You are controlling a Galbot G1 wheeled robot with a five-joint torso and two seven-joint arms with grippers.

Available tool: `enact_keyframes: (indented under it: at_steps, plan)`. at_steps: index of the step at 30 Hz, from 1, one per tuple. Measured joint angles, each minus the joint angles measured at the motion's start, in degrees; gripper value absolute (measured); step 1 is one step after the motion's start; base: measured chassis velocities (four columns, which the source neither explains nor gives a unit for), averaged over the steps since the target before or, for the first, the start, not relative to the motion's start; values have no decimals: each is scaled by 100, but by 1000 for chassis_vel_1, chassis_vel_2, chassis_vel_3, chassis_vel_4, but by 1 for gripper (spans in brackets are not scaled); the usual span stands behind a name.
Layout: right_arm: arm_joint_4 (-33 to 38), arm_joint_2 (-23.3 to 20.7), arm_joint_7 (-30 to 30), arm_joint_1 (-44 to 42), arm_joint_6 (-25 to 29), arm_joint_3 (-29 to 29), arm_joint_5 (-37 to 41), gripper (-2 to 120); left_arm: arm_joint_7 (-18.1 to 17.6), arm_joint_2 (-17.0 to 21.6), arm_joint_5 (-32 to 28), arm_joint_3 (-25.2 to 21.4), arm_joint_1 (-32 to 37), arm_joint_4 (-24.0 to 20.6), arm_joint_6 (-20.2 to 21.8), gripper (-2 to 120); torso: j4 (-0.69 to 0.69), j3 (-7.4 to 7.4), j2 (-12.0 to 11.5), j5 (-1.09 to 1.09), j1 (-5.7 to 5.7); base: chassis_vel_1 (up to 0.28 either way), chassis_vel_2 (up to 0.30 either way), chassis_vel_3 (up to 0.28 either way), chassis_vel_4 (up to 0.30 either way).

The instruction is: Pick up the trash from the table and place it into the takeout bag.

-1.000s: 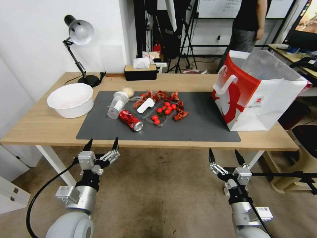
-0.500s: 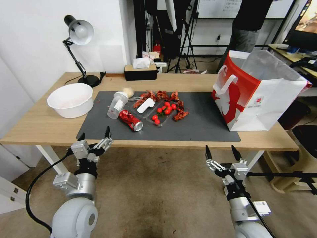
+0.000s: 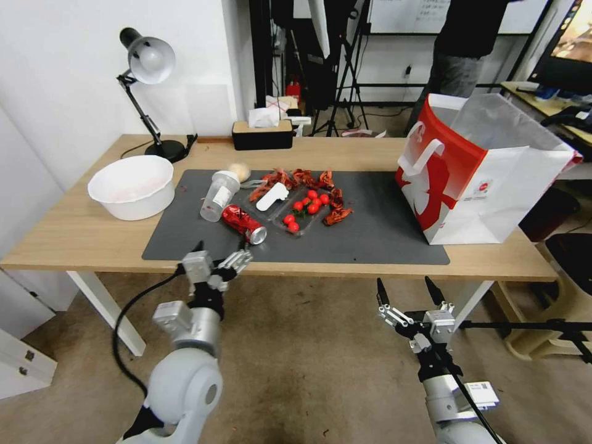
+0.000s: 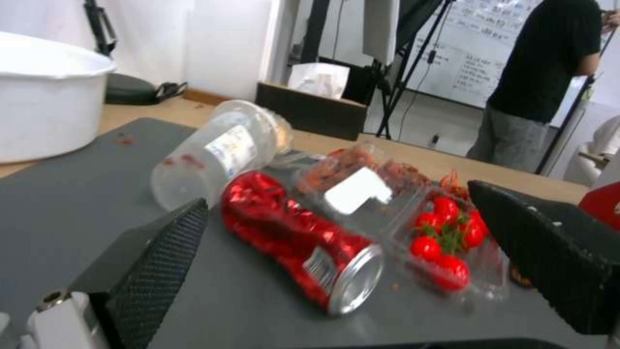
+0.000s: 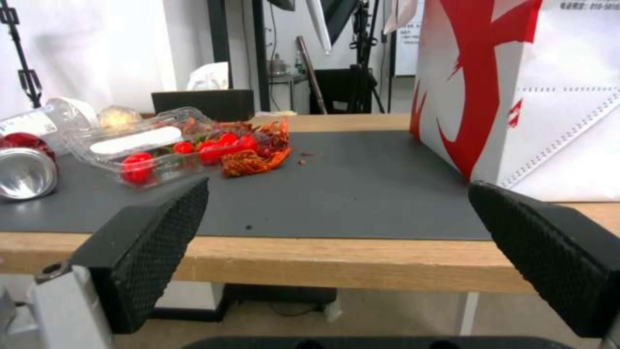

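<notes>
The left gripper (image 3: 223,251) is raised at the near edge of the table (image 3: 80,237), its fingers spread apart. The right gripper (image 3: 404,291) waits lower, below this edge, fingers also spread.

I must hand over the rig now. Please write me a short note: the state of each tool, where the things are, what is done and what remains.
Left tool: open, empty, at the table's near edge, aimed at the red can.
Right tool: open, empty, low in front of the table, below the takeout bag.
Red can lies on its side on the grey mat; the clear cup lies beside it, the paper ball just behind the cup.
The bag stands open at the mat's right end.
Done: nothing picked up yet.
Left: all trash into the bag.
</notes>
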Motion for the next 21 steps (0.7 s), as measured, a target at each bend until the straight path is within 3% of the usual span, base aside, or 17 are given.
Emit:
enact_keyframes:
  at_steps: [2,7,15,21]
  plan:
    - [54,30,26,-73,4,22,-92,100,-128,121,10,328,-270,144,7,100,1,0,0,0,0,0,0,0,0]
    - [104,91,43,-183,6,54,-199,100,-344,165,-50,616,-723,412,52,100,1,0,0,0,0,0,0,0,0]
    - [161,276,51,-331,44,126,-338,100,-1325,55,-284,1207,-1771,1172,681,100,1,0,0,1,0,0,0,0,0]
    - [94,305,59,-298,47,185,-345,100,-1481,-90,-317,1307,-2094,1584,713,100,2,0,0,0,-1,0,0,0,0]
